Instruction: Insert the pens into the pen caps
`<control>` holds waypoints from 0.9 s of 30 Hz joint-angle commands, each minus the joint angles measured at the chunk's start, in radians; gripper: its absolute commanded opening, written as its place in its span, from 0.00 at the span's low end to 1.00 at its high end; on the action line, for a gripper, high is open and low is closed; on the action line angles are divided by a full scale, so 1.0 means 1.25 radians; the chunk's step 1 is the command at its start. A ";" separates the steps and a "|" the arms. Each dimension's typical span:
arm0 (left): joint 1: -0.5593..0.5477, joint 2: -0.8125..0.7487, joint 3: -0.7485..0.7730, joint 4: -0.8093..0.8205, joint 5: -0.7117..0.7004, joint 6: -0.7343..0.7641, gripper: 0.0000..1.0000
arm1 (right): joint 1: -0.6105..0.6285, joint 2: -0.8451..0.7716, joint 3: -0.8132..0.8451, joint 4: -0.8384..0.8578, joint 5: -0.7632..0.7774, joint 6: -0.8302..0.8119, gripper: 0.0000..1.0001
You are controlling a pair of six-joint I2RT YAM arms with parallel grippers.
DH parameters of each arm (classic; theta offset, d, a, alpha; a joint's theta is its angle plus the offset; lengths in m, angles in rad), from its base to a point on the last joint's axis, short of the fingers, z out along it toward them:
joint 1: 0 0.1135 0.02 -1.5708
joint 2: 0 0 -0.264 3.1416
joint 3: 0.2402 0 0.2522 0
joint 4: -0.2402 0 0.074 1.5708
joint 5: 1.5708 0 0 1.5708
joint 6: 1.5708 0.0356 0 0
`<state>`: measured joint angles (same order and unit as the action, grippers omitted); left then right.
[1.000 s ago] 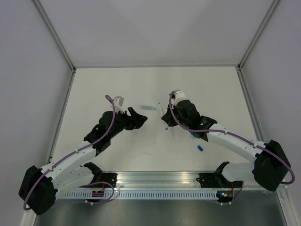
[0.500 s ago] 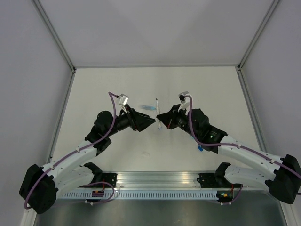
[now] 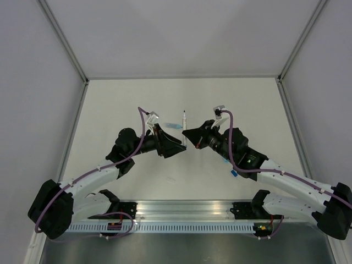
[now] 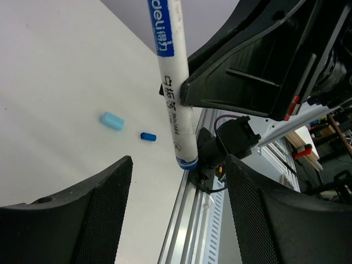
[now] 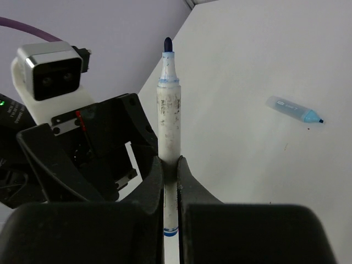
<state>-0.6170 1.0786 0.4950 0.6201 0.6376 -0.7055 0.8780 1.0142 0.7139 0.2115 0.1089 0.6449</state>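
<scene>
Got the white pen (image 3: 184, 125) pinched tight in the right gripper (image 3: 191, 138), fingers (image 5: 146, 190) closed on the barrel a little above its blue-ringed back end. Holding it mid-table, lengthwise away from the bases in the top view, with the bare dark-blue writing tip at the far end. Blue band with print on the barrel, readable from the left wrist.

Seeing the left gripper (image 3: 177, 148) spread wide with nothing in it, facing the right one nose to nose, nearly meeting. From the left wrist: back end of the pen sitting in the gap between the two mesh-textured fingers (image 4: 99, 214), touching neither of them.

Spotting a pale blue pen (image 3: 174, 126) flat on the table (image 3: 126, 99), just left of the white pen and just beyond the left gripper. Same one in the right wrist view, lying alone off to the right of the white pen.

Also seeing a pale blue cap (image 3: 224, 160) and a small dark blue cap (image 3: 233, 173) on the table beside the right arm (image 3: 275, 173), near each other but apart. Pale one half tucked under the arm from above; both out in the open from the left wrist.
</scene>
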 commanded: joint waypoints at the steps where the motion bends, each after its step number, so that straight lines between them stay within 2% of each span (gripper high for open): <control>1: 0.000 0.022 0.026 0.066 0.063 0.012 0.73 | 0.014 -0.009 0.004 0.060 -0.010 0.022 0.00; 14: 0.002 0.028 0.024 0.094 0.079 -0.001 0.59 | 0.070 0.000 -0.019 0.090 -0.005 0.024 0.00; 16: 0.002 0.033 0.022 0.105 0.085 -0.007 0.51 | 0.076 0.000 -0.020 0.093 0.000 0.024 0.00; 17: 0.000 0.034 0.022 0.110 0.089 -0.011 0.42 | 0.076 0.001 -0.019 0.093 0.002 0.023 0.00; 19: 0.000 0.039 0.022 0.130 0.107 -0.025 0.31 | 0.078 0.005 -0.018 0.095 0.004 0.022 0.00; 20: 0.002 0.046 0.024 0.137 0.114 -0.028 0.21 | 0.078 0.006 -0.016 0.096 0.002 0.020 0.00; 22: 0.002 0.056 0.030 0.152 0.141 -0.043 0.12 | 0.079 0.008 -0.015 0.098 0.004 0.015 0.01; 23: 0.002 0.060 0.031 0.160 0.148 -0.047 0.04 | 0.081 0.008 -0.014 0.093 0.007 0.007 0.04; 24: 0.000 0.066 0.035 0.160 0.151 -0.048 0.02 | 0.081 0.007 -0.010 0.089 0.017 0.000 0.15; 27: 0.002 0.075 0.040 0.163 0.165 -0.054 0.02 | 0.079 0.006 0.018 0.044 0.046 -0.047 0.32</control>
<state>-0.6060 1.1618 0.5003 0.7486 0.7696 -0.7582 0.9688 1.0187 0.6926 0.2653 0.1341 0.6247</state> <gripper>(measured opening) 0.152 0.275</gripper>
